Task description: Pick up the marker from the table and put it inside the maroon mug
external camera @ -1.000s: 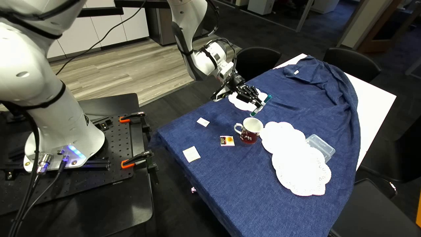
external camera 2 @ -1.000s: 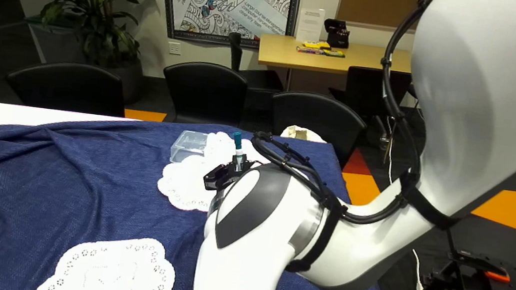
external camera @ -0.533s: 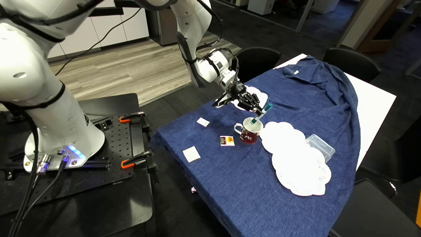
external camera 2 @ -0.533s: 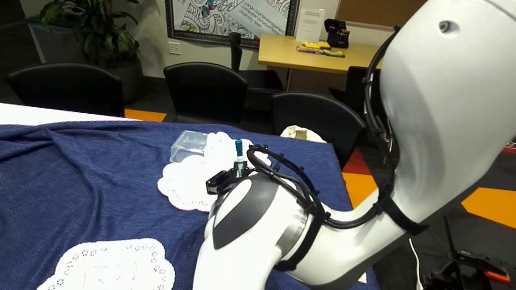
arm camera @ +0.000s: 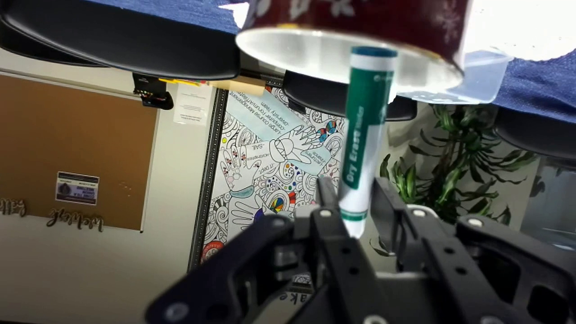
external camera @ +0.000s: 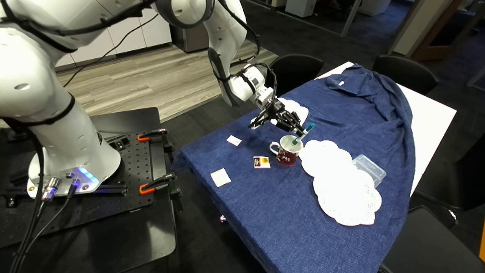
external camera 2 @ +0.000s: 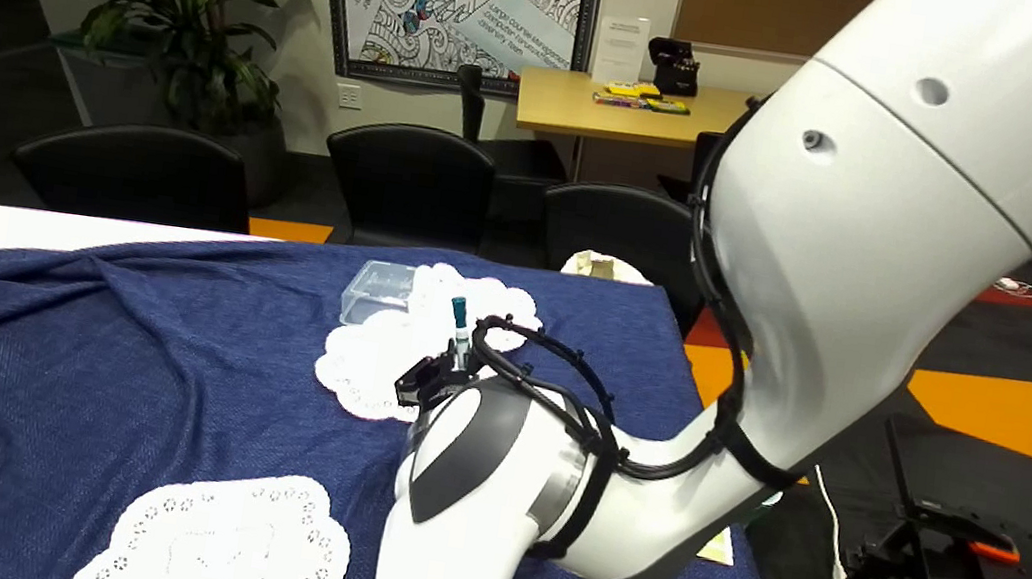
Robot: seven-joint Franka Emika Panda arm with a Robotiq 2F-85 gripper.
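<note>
The maroon mug (external camera: 287, 156) stands upright on the blue cloth, its handle to the left in an exterior view. In the wrist view the mug (arm camera: 360, 20) is upside down at the top. The marker (external camera: 306, 131), green and white with a teal cap, is tilted. My gripper (external camera: 301, 132) is opening around its upper part. The marker's lower end shows within the mug's mouth; how deep I cannot tell. In the wrist view the marker (arm camera: 364, 130) runs from between my gripper's (arm camera: 354, 186) fingers to the mug's rim. The marker (external camera 2: 461, 334) shows in an exterior view where the arm hides the mug.
White scalloped mats (external camera: 346, 193) lie beside the mug, and another mat (external camera 2: 223, 541) lies on the near side. A clear plastic box (external camera: 369, 170), a small tea packet (external camera: 261, 162) and flat white squares (external camera: 220, 177) lie on the blue cloth (external camera: 261, 204).
My gripper has moved down with the marker, from above the mug to its mouth. The marker's lower end now shows inside the rim's outline. The mug has not moved.
</note>
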